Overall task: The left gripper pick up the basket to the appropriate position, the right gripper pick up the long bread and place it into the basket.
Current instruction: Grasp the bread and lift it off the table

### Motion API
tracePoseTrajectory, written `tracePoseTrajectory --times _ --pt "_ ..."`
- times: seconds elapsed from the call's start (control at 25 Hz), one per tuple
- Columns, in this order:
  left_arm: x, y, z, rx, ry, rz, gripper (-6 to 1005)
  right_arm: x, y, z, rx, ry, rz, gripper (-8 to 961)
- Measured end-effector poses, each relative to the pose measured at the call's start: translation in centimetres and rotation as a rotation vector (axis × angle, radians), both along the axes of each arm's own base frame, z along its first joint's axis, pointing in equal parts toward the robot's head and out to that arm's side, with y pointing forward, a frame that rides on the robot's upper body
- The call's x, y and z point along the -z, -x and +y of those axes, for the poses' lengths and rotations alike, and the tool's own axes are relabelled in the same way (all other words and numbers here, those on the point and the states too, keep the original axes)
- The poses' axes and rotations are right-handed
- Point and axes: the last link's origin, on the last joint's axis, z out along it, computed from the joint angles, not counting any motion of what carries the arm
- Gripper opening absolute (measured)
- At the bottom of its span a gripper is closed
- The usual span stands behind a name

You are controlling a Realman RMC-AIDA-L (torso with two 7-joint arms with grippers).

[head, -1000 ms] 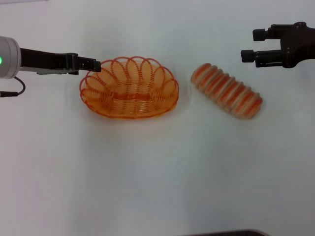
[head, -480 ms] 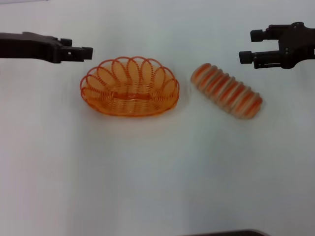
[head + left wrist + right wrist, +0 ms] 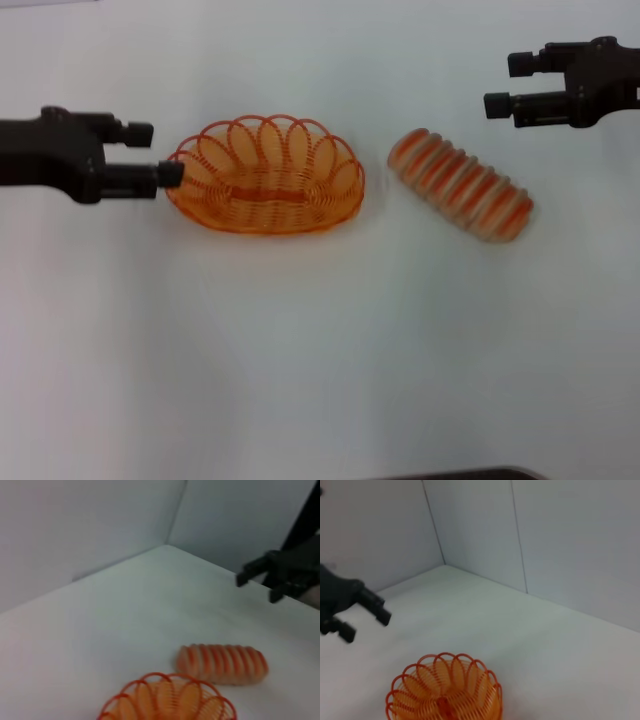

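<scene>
The orange wire basket [image 3: 268, 190] sits empty on the white table, left of centre. My left gripper [image 3: 155, 152] is open at its left end, with the nearer finger above the rim and the other finger outside it. The long bread [image 3: 460, 185], tan with orange-red stripes, lies at a slant to the right of the basket. Beyond the bread's right end, my right gripper [image 3: 508, 84] hangs open and apart from it. The left wrist view shows the basket [image 3: 167, 700], the bread [image 3: 222, 664] and the right gripper [image 3: 257, 580]. The right wrist view has the basket [image 3: 445, 690] and the left gripper [image 3: 362, 622].
The white table [image 3: 320, 350] is bounded by pale walls [image 3: 520, 530] meeting in a corner at the back. A dark edge [image 3: 460, 474] shows at the bottom of the head view.
My left gripper has come nearer and higher at the basket's left end, still open. The right gripper has drifted slightly farther back. Basket and bread lie as before.
</scene>
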Motion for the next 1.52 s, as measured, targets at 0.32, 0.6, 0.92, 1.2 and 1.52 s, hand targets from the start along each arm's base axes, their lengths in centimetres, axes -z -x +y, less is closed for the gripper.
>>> tracePoseTrajectory --times 0.32,0.6,0.92,1.2,1.52 --pt "-0.1 1.0 -1.2 0.006 0.004 -0.004 757 0.1 1.3 1.3 0.081 0.035 0.019 799" --pt "-0.5 1.8 -1.4 0.007 0.0 0.05 873 0.4 2.1 2.0 0.157 0.07 0.014 888" --pt "-0.9 2.2 -1.5 0.017 -0.02 0.074 871 0.5 3.6 3.2 0.306 0.169 -0.036 943" --pt "-0.9 2.5 -1.7 0.016 -0.027 0.079 868 1.2 4.8 4.2 0.437 0.231 -0.179 941" --pt "-0.9 2.8 -1.7 0.01 -0.031 0.096 868 2.3 5.6 4.5 0.513 0.278 -0.307 942"
